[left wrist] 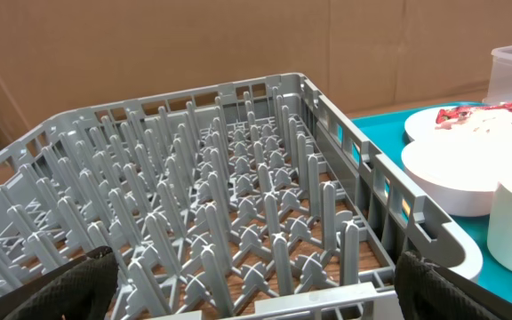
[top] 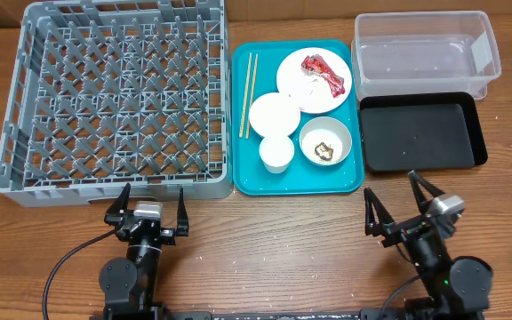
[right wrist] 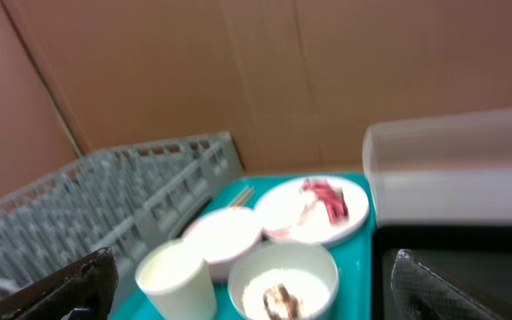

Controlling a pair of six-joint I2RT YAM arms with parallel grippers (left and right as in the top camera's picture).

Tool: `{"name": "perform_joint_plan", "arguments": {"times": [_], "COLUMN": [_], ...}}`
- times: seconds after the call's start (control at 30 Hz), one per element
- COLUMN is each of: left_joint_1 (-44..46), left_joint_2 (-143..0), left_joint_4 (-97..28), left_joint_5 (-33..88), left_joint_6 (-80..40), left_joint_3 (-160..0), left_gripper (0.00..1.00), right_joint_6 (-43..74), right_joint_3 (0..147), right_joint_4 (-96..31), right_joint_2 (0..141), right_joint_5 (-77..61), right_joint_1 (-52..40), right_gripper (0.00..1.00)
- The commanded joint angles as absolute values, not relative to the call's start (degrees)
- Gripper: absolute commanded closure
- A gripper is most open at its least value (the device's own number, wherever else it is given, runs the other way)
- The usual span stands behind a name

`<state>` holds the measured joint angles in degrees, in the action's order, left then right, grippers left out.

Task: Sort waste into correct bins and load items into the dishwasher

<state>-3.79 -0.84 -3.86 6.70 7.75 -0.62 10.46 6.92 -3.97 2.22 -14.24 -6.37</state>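
The grey dish rack (top: 114,98) stands empty at the left. On the teal tray (top: 249,173) lie the chopsticks (top: 248,93), a plate (top: 296,84) bearing the red wrapper (top: 324,73) and tissue, a white bowl (top: 274,116), a cup (top: 276,153) and a bowl (top: 325,142) holding rice and brown scraps. My left gripper (top: 152,197) is open just short of the rack's near wall (left wrist: 434,289). My right gripper (top: 391,188) is open in front of the black tray (top: 420,133), and its wrist view faces the scrap bowl (right wrist: 283,284) and cup (right wrist: 176,280).
The clear tub (top: 420,53) sits behind the black tray at the back right. Brown cardboard walls stand behind the table. Bare wooden tabletop lies between the two arms at the front edge.
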Motion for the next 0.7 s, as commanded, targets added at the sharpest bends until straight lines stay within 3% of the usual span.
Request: {"name": "perform_joint_plan", "arguments": {"times": [0.0, 0.33, 0.53, 0.67], "left_joint_1": [-4.1, -4.1, -4.1, -4.1], "left_joint_2": [-0.3, -0.3, -0.3, -0.3], "left_joint_4": [-3.8, -3.8, -3.8, -3.8], "left_joint_5": [7.1, 7.1, 7.1, 7.1], "left_joint_6": [8.8, 8.8, 8.8, 8.8], "left_joint_3": [-0.3, -0.3, -0.3, -0.3], "left_gripper": [0.00, 0.00, 0.00, 0.00], "right_joint_6": [10.4, 9.6, 9.6, 8.2], "right_joint_3": [13.7, 29.8, 48.3, 68.3], "right_joint_4": [-4.5, -9.2, -18.2, -31.8], "right_joint_2": [5.7, 22.8, 42.9, 63.2], "right_joint_5": [-14.7, -19.9, -26.3, -27.5], "right_joint_1": [-6.0, -6.0, -6.2, -8.0], "right_gripper": [0.00, 0.00, 0.00, 0.00]}}
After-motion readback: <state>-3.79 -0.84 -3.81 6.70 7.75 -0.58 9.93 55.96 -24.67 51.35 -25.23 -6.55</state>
